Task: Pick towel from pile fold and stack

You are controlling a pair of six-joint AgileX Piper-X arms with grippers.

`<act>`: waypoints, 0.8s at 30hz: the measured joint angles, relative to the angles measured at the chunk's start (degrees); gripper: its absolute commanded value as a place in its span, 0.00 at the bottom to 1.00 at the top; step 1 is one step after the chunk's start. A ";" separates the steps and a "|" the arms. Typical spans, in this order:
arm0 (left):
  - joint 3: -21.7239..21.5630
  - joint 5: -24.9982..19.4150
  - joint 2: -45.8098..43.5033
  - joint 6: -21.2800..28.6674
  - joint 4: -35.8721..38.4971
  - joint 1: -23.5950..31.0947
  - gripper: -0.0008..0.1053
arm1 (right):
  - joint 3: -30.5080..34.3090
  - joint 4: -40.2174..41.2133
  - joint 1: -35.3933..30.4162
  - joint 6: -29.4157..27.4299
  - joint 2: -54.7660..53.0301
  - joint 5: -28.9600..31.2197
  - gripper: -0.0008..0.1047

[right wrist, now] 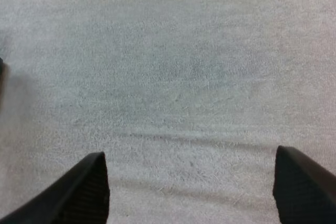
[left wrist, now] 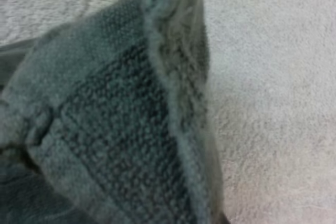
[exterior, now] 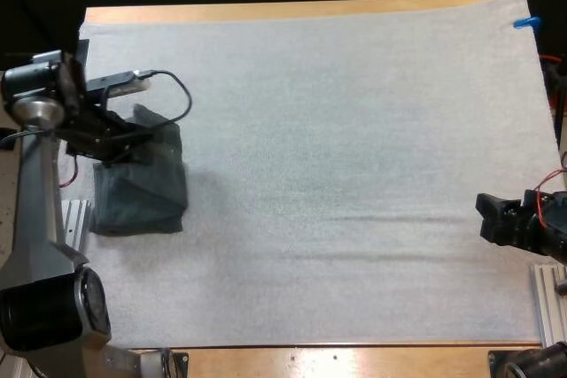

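Note:
A dark grey-green towel (exterior: 146, 192) lies in a bundle near the left edge of the white mat (exterior: 337, 112). Its top part is drawn up to a peak at my left gripper (exterior: 142, 141), which is raised well above the table and holds the cloth up. In the left wrist view the towel (left wrist: 115, 129) hangs very close, its hemmed edge raised over the mat. My right gripper (exterior: 485, 216) hangs high at the right side of the mat, far from the towel. It is open (right wrist: 189, 153), with bare mat between its fingers.
The wooden table edge (exterior: 292, 11) runs along the far side of the mat, and a metal rail (exterior: 75, 219) lies just left of the towel. A faint crease (exterior: 372, 217) crosses the mat toward the right gripper.

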 measured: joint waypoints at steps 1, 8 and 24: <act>0.00 0.00 0.00 0.00 0.00 0.65 0.01 | 0.00 0.01 0.00 0.00 0.08 0.00 0.62; 2.80 -0.24 0.00 1.71 -3.19 4.58 0.01 | 0.00 -0.14 0.00 0.00 0.10 0.00 0.62; 6.31 -23.04 0.00 2.38 -10.20 4.66 0.50 | 0.00 -1.72 0.00 0.00 0.10 -7.98 0.62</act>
